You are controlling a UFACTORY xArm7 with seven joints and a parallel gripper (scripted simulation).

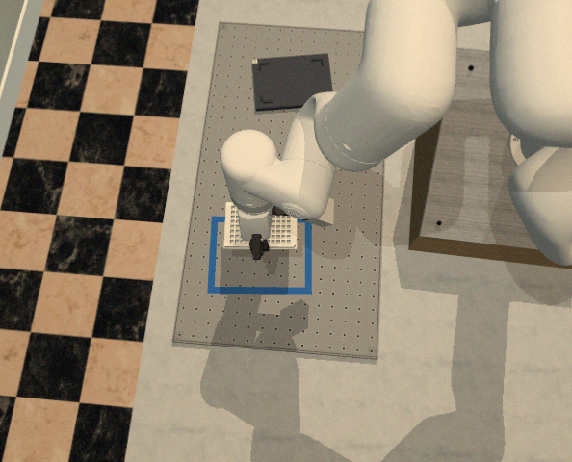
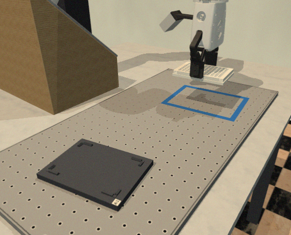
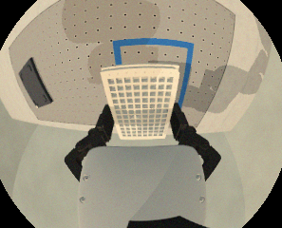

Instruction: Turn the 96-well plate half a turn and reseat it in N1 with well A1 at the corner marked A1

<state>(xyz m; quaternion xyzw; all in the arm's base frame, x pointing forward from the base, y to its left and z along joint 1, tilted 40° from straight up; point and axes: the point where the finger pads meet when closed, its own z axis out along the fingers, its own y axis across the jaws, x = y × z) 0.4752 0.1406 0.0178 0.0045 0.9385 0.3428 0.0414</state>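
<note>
My gripper (image 2: 202,66) is shut on the white 96-well plate (image 2: 204,72) across its short width. It holds the plate level in the air above the blue taped outline B1 (image 2: 205,102). The plate's shadow falls inside the outline. In the overhead view the plate (image 1: 260,231) overlaps the far edge of B1, with the wrist covering its middle. In the wrist view the plate (image 3: 142,102) sits between the two black fingers, with B1 beyond it. The dark nest N1 (image 2: 95,172) lies empty at the deck's near end, its A1 label (image 2: 116,201) at the front corner.
A tall brown wooden block (image 2: 46,50) stands left of the perforated deck (image 2: 140,152). The arm's base sits on a wooden plinth (image 1: 470,168). The table edge and checkered floor (image 2: 290,161) lie to the right.
</note>
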